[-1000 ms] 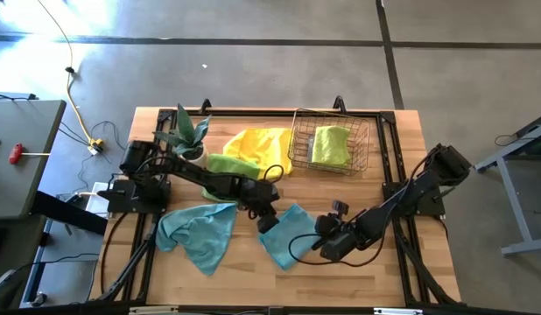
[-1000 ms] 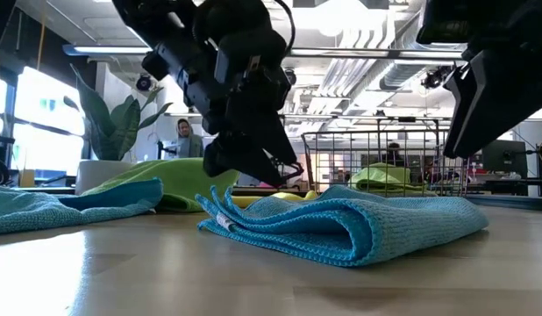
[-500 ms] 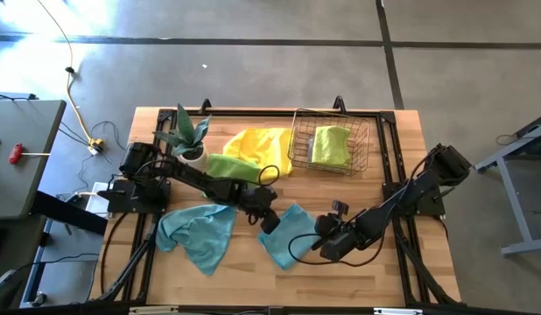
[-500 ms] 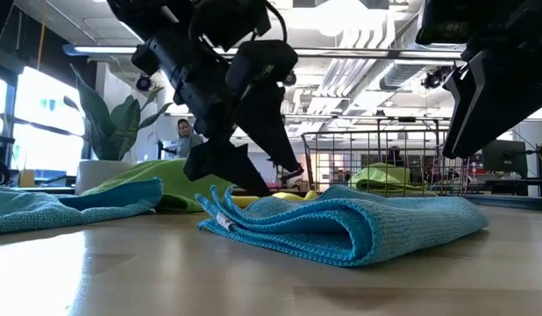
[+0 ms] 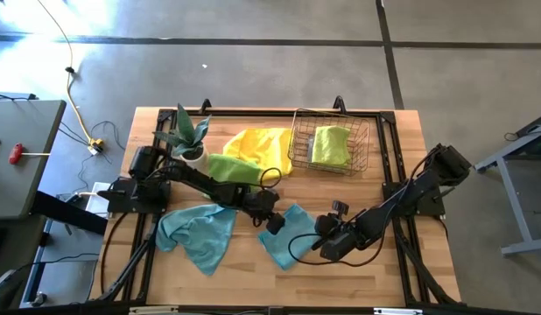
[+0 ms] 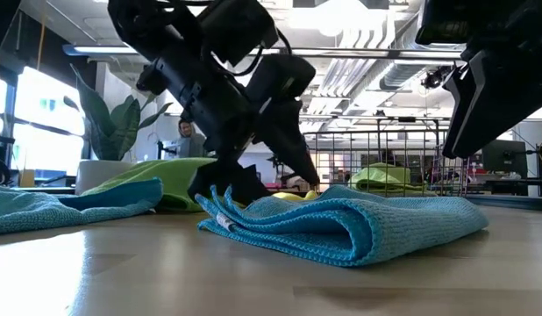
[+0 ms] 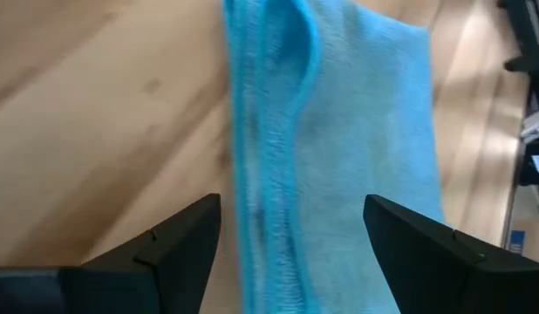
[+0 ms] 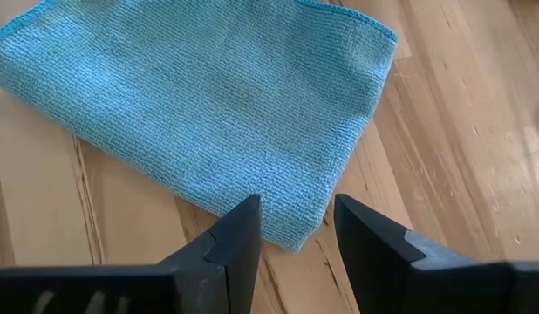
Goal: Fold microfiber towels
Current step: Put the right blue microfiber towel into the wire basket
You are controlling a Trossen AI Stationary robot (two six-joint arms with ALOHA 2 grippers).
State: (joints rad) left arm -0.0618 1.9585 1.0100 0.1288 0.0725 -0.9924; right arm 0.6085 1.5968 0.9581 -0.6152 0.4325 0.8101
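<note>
Done: lime towel [image 5: 331, 144] in basket [image 5: 301, 131], seemingly folded.
In hand: teal towel [image 5: 286, 234] mid-tabletop, doubled; left claw [image 5: 275, 224] spread over its edge; right claw [image 5: 332, 248] parted, empty.
Left: second teal towel [image 5: 198, 232], yellow towel [image 5: 257, 144], green towel [image 5: 231, 166].

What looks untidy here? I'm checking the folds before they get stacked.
The teal towel on the table's left lies crumpled and unfolded, unlike the folded teal towel between the open left gripper and right gripper. Yellow towel and green towel sit heaped.

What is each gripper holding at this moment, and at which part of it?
Nothing is held. The left gripper stands open over the edge of the folded teal towel, and the right gripper is open above that towel's corner.
</note>
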